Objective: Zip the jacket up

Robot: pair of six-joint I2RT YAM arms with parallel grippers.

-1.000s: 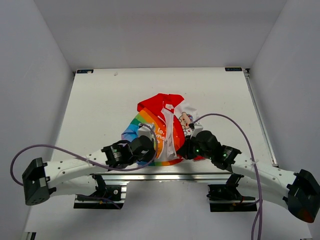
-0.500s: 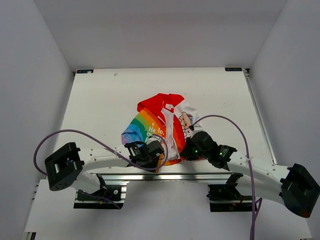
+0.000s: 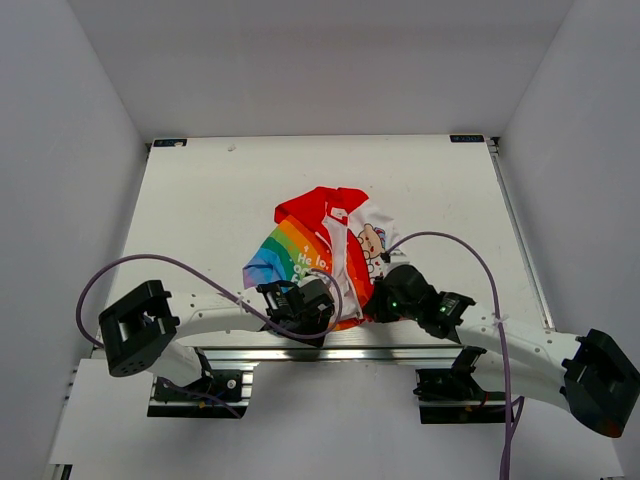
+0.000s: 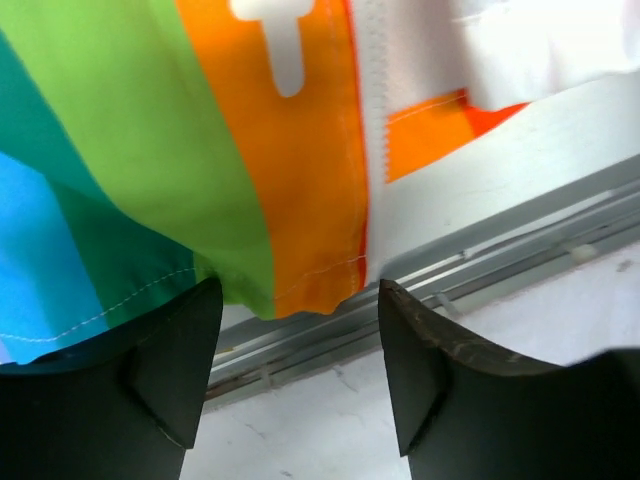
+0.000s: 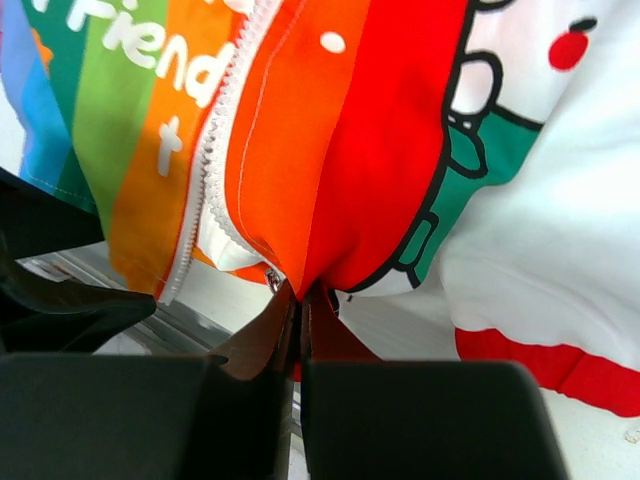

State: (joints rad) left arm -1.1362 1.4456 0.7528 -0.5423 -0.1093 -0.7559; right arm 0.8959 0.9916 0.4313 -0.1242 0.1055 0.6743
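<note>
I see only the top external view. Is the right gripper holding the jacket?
Observer: Yes. The right gripper is shut on a red fold of the jacket, at its lower edge.
Operator: And the left one?
Observer: The left gripper is open; the orange hem corner sits at the gap between its fingertips, unclamped.
Operator: Is the zipper joined there?
Observer: No; one bare row of zipper teeth runs along that orange edge.
</note>
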